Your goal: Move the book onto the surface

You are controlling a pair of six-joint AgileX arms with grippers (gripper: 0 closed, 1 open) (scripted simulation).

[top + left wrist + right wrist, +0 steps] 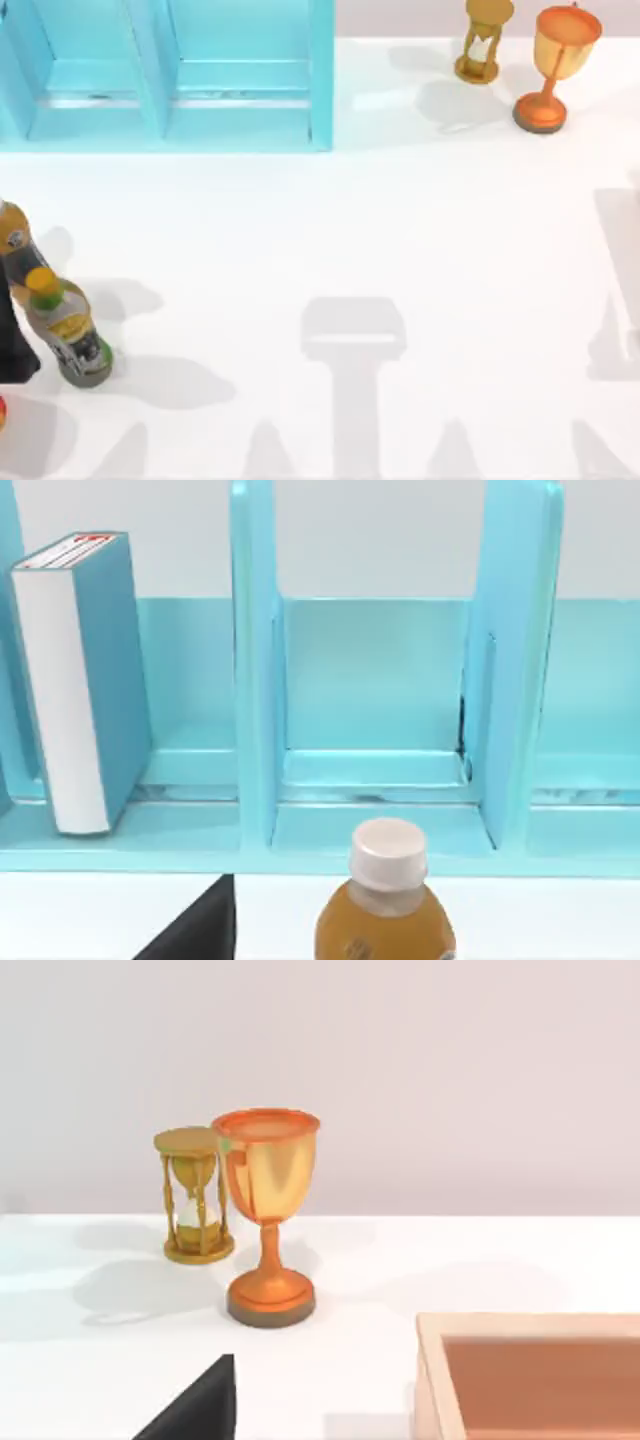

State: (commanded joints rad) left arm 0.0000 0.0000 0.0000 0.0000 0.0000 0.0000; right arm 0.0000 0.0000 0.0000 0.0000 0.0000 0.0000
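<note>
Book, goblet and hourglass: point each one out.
book (110, 670): left wrist view, on its light-blue cover, standing upright in the turquoise cabinet (255, 680).
goblet (268, 1175): right wrist view, on the bowl.
hourglass (195, 1200): right wrist view, on the glass bulbs, beside the goblet.

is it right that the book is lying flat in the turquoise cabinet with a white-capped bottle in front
Not quite: the book stands upright in the turquoise cabinet, as the left wrist view shows. The white-capped bottle does stand in front.
</note>
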